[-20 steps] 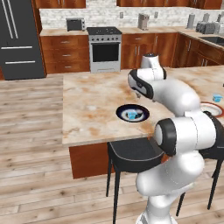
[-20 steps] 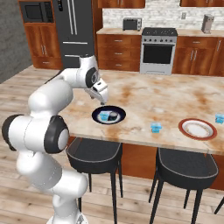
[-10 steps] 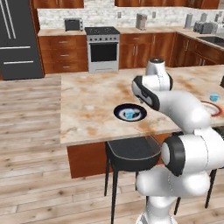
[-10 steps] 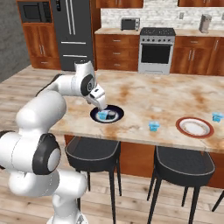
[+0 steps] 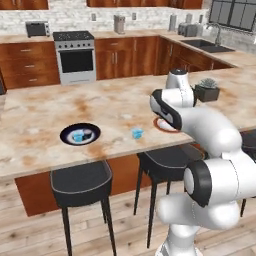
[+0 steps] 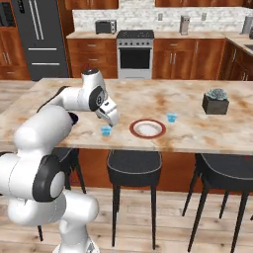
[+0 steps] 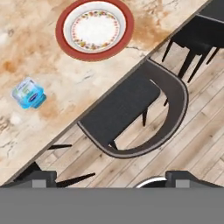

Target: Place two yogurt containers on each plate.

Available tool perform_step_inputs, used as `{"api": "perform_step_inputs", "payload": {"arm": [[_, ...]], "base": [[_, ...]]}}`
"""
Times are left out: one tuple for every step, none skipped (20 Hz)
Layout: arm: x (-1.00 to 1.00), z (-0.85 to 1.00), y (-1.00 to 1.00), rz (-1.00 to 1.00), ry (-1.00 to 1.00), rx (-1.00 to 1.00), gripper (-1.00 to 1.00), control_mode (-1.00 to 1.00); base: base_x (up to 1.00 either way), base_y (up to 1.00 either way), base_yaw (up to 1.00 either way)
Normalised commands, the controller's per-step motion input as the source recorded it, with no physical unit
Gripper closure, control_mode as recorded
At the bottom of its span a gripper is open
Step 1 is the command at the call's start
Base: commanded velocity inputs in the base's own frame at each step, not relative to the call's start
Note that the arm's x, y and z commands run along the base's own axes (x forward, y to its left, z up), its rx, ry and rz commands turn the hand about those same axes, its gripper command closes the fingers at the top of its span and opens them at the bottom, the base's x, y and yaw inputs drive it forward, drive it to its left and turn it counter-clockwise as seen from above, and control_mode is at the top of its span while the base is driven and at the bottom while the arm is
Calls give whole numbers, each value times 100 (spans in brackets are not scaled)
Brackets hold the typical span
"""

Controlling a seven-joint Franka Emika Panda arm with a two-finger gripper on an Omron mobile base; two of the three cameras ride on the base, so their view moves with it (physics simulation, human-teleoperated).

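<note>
The gripper (image 6: 114,123) hangs over the front edge of the counter (image 6: 163,101) with its jaws spread wide and nothing between them. Just beside it sits a light blue yogurt cup (image 6: 105,131), near the empty red-rimmed plate (image 6: 147,128) but apart from it. Another blue cup (image 6: 172,117) stands behind that plate. Far to the left, the black-rimmed plate (image 5: 80,134) carries two cups (one blue, one dark). A bar stool (image 7: 131,113) stands under the counter edge.

Red-rimmed plate (image 7: 94,29) has a white centre ringed with speckled flowers; the yogurt cup (image 7: 29,93) is translucent light blue; countertop (image 7: 65,83) mottled beige-rust; stool seat (image 7: 124,111) black.
</note>
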Motion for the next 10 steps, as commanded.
{"api": "perform_step_inputs", "payload": {"arm": [[0,0,0,0,0,0,-100,100],[0,0,0,0,0,0,-100,100],[0,0,0,0,0,0,-100,100],[0,0,0,0,0,0,-100,100],[0,0,0,0,0,0,-100,100],[0,0,0,0,0,0,-100,100],[0,0,0,0,0,0,-100,100],[0,0,0,0,0,0,-100,100],[0,0,0,0,0,0,-100,100],[0,0,0,0,0,0,-100,100]], "base": [[39,-100,0],[49,-94,2],[51,-92,7],[48,-100,9],[54,-86,5],[81,-38,15],[91,-8,21],[89,-12,19],[88,-24,25],[85,-37,24]]}}
